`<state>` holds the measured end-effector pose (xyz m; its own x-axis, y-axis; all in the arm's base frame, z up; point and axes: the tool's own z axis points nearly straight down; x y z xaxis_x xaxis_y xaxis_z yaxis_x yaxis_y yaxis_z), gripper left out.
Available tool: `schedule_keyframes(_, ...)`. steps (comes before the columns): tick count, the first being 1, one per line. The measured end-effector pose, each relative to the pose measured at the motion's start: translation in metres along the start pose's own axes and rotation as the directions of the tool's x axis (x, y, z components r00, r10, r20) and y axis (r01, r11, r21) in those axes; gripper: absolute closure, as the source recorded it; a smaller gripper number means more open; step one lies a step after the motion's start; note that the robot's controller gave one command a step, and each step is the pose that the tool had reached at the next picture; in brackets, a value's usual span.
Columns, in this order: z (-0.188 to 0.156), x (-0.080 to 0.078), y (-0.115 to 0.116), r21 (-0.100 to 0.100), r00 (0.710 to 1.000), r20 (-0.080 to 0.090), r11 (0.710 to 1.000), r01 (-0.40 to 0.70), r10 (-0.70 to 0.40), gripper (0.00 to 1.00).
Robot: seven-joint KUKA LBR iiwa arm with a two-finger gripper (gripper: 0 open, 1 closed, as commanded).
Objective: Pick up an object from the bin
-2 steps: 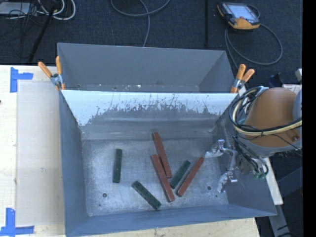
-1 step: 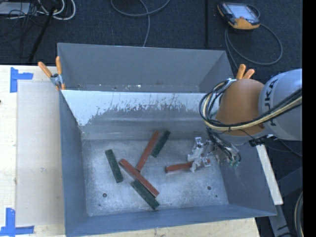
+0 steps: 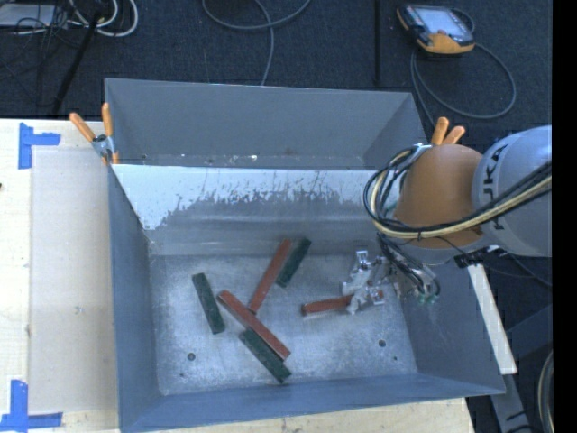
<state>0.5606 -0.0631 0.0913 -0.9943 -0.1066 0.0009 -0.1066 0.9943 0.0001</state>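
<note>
My gripper [image 3: 359, 289] is low in the right half of the bin, right over the right end of a short reddish-brown bar [image 3: 323, 308] that lies flat on the floor. The bar's right end is hidden under the gripper. To the left, a longer reddish-brown bar [image 3: 270, 274] lies on a slant. A dark green bar [image 3: 294, 262] rests beside its upper end.
Further left lie a dark green bar [image 3: 208, 302], another reddish-brown bar [image 3: 253, 323] and a dark green bar [image 3: 265, 355] near the front wall. The arm with its orange cover and cables hangs over the bin's right wall.
</note>
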Motion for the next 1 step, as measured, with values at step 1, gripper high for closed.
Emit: schedule_keyframes(1,-0.1471,-0.007,-0.0049,0.001,1.0,0.003,1.0,0.008,-0.008,1.0)
